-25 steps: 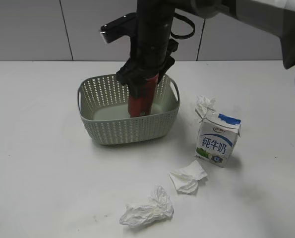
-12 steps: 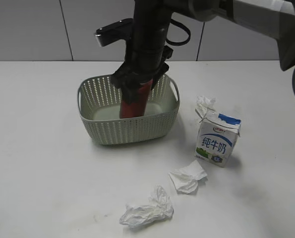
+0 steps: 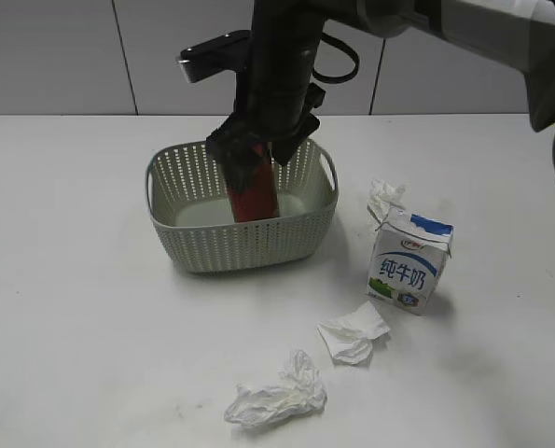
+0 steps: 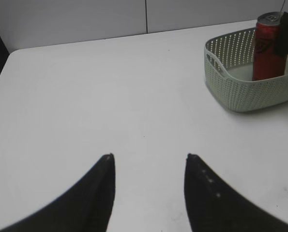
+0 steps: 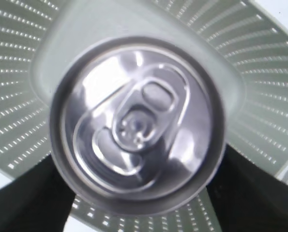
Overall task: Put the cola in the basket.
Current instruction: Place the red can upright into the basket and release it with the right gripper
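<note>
White matte desk [image 3: 90, 308], grey panelled wall [image 3: 53, 56] behind. Tall slim red cola can [image 3: 253, 191] upright inside pale grey-green perforated plastic basket [image 3: 249, 245], right jaws gripping it; left jaws open over bare desk.

The cola [image 3: 253, 194] stands upright inside the basket [image 3: 242, 245], which sits on the bench [image 3: 72, 280] toward the back. To the basket's right stands a milk carton [image 3: 409, 262], with one crumpled tissue [image 3: 383, 198] behind it and two more, [image 3: 353, 333] and [image 3: 277, 394], in front.
</note>
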`<state>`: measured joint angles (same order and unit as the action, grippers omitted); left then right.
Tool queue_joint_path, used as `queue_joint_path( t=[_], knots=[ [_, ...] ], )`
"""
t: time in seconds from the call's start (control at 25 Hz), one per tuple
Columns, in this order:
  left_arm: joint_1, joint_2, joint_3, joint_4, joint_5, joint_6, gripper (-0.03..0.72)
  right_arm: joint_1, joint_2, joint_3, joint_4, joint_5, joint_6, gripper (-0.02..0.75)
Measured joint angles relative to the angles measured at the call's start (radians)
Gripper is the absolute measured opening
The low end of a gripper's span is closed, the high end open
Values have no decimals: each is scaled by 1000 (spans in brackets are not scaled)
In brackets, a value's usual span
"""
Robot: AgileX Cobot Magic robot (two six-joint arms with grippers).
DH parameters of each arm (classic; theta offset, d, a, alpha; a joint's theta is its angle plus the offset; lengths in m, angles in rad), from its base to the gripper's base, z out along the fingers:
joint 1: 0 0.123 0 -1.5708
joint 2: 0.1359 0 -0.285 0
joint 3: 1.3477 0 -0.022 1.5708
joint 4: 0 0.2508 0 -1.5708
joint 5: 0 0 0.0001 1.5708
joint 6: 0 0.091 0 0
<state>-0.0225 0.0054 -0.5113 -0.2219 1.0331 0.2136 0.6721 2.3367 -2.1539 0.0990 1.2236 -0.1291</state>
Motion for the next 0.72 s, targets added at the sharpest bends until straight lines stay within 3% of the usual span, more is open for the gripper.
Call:
queue_joint_path(
  t=[0.48,0.72],
  knots=[
    [0,0,0,0,0,0,364,0,-137,-1,-1,-1,5,593],
    [0,0,0,0,0,0,364,0,-231,-2,-67,0,34,593]
  ],
)
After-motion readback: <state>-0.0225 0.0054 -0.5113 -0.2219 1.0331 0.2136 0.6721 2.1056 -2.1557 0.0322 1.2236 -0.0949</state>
